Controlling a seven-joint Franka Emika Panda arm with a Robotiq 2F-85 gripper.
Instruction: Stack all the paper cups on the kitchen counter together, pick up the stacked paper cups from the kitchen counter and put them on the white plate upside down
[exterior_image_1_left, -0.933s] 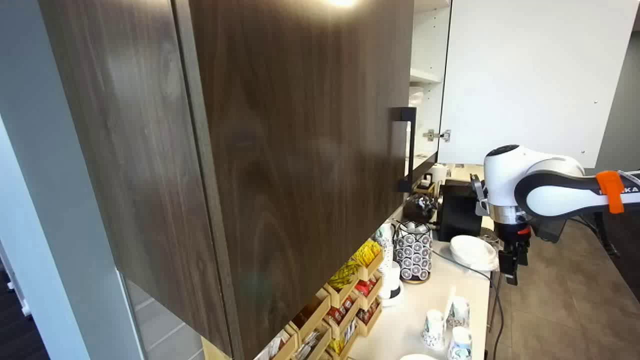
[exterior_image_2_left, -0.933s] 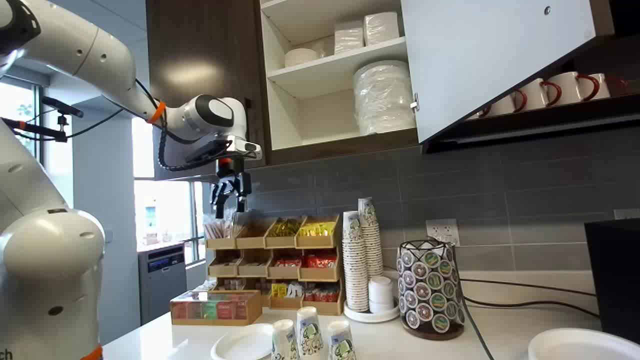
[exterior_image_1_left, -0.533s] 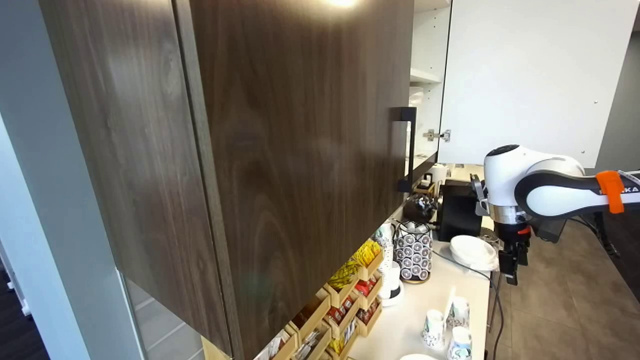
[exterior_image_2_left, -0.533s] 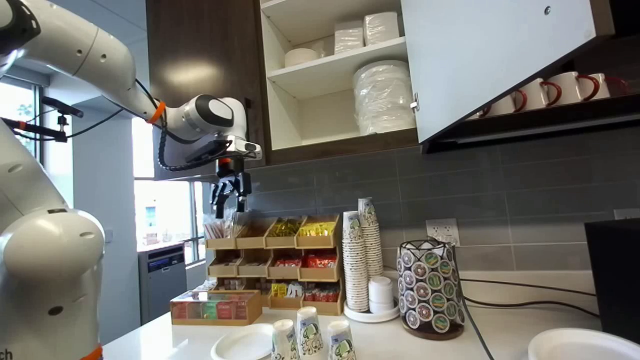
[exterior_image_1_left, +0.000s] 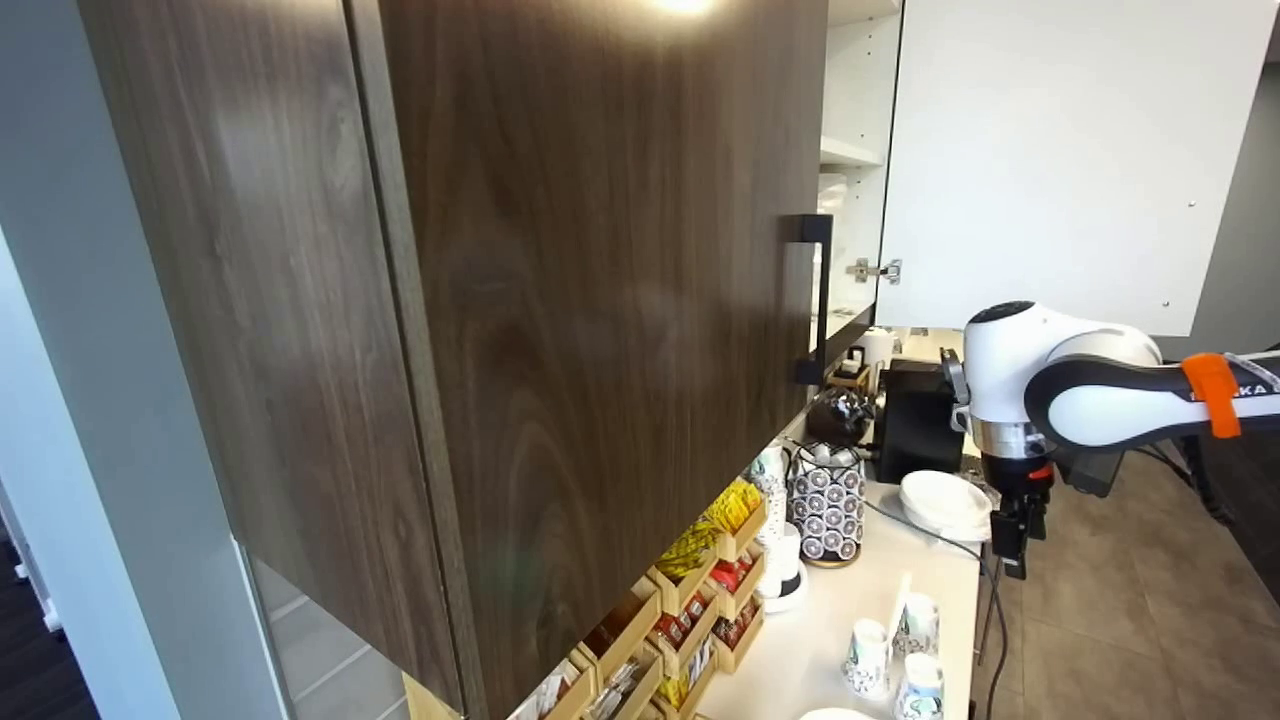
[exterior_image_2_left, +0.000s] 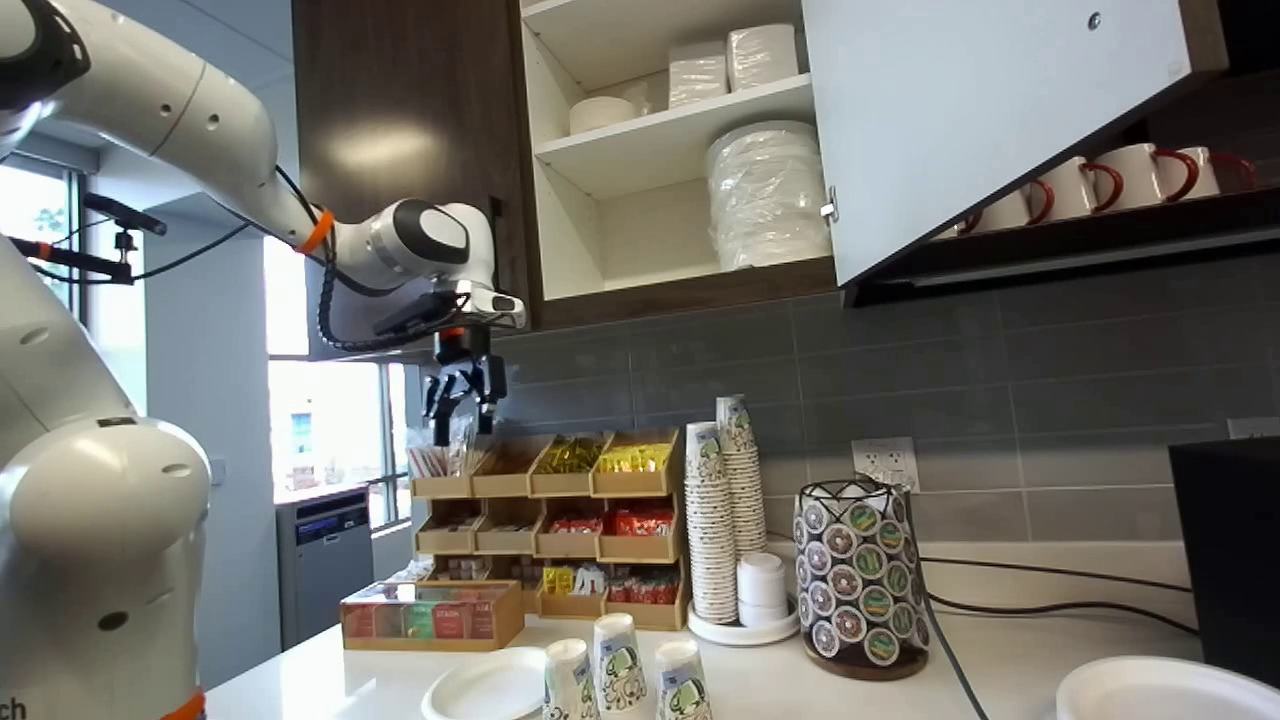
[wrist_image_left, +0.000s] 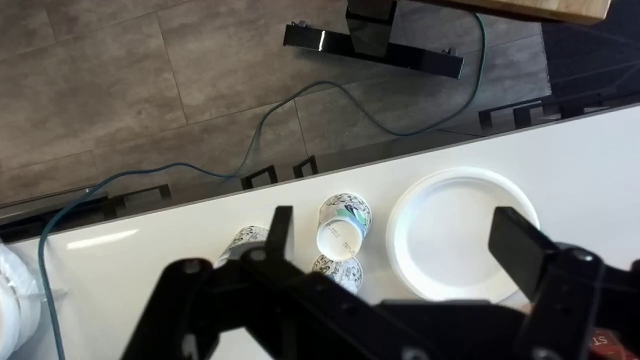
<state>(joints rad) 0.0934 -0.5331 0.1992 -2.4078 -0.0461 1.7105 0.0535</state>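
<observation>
Paper cups (exterior_image_2_left: 620, 668) stand mouth-down, long axes upright, below widely parted fingers (wrist_image_left: 517, 245) holding nothing.

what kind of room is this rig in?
Probably an office break room or shared kitchen: a tiered packet rack, a coffee-pod holder and a row of mugs suggest it.

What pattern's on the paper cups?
Dark swirls, green, blue; the paper cups show best in an exterior view.

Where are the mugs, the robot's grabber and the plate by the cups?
Mugs (exterior_image_2_left: 1136, 178): in an exterior view, one mug's white side.
Gripper (exterior_image_2_left: 464, 427): in an exterior view, between its fingertips.
Plate (wrist_image_left: 455, 235): wrist view, its bare middle.
</observation>
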